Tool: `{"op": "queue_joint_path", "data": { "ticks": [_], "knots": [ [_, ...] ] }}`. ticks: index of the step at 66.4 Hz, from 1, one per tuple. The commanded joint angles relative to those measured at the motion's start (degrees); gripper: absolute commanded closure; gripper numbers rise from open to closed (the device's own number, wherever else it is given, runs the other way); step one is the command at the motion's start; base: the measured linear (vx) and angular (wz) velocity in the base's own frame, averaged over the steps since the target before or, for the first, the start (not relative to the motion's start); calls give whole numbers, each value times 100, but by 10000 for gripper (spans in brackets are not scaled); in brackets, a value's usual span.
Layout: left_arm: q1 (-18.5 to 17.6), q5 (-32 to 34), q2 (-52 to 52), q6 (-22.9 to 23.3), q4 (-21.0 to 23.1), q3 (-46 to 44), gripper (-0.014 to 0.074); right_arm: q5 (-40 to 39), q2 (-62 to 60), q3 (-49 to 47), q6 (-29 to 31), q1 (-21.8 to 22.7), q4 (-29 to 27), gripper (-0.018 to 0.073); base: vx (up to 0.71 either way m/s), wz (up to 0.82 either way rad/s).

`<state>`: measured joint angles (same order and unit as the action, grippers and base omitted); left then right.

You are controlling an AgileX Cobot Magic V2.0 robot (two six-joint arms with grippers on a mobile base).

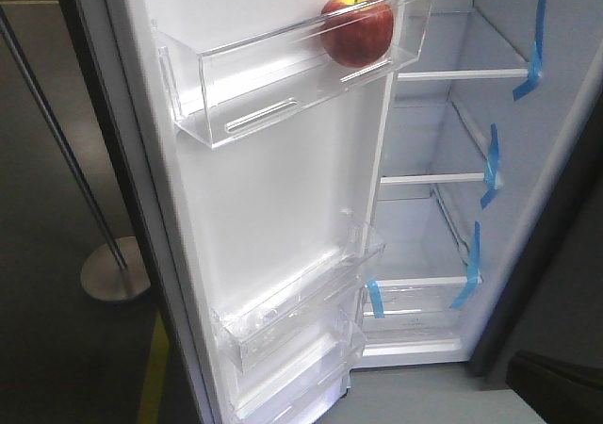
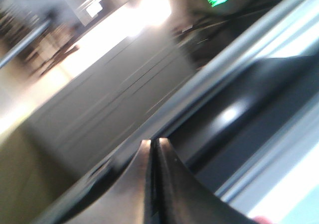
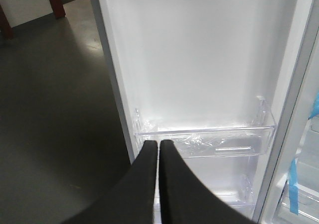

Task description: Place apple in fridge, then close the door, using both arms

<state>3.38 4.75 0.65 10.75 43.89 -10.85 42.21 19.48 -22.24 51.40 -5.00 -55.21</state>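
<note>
The red apple (image 1: 357, 28) sits in the upper clear bin of the open door (image 1: 273, 188), at the bin's right end. The fridge (image 1: 443, 160) stands open, white inside, with glass shelves and blue tape strips. My left gripper (image 2: 153, 142) is shut with nothing between its fingers, its tips close to a dark grey door edge (image 2: 239, 109) in a blurred view. In the right wrist view my right gripper (image 3: 158, 143) is shut and empty in front of the door's white liner (image 3: 199, 59), near a lower clear bin (image 3: 209, 142). Only my right gripper shows in the front view.
A metal stanchion post on a round base (image 1: 115, 278) stands on the grey floor left of the door. Yellow floor tape (image 1: 155, 377) runs below the door edge. Two more clear bins (image 1: 292, 320) sit low on the door. A dark panel (image 1: 556, 330) borders the fridge's right side.
</note>
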Motion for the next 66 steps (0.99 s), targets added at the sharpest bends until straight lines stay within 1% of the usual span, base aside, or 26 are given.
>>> {"op": "queue_joint_path", "data": {
  "ticks": [1,12,24,33,41,50,54,60,66],
  "knots": [
    [-13,166,508,41,-352,-669,604,-236,38,-138,20,38,-241,564,0,0],
    [-13,95,1679,49,-347,-1546,604,-236,38,-138,20,38,-247,562,0,0],
    [-13,-193,3340,49,-347,-2912,604,-236,38,-138,20,38,-268,562,0,0],
    [-13,-654,4604,49,-285,-4138,604,-236,38,-138,20,38,-268,562,0,0],
    [-13,-1352,5721,-24,-300,-5170,603,-236,38,-138,50,38,-261,562,0,0],
    [-13,-2190,6744,-407,-272,-6289,599,-236,38,-138,62,38,-261,562,0,0],
    [-13,-2493,7095,-612,-151,-6758,592,-236,38,-138,62,38,-261,562,0,0],
    [-13,-2730,7464,-902,17,-7242,575,-236,38,-138,62,38,-261,562,0,0],
    [-13,-2885,7739,-1075,372,-7622,536,-236,38,-138,62,38,-261,562,0,0]
  ]
}}
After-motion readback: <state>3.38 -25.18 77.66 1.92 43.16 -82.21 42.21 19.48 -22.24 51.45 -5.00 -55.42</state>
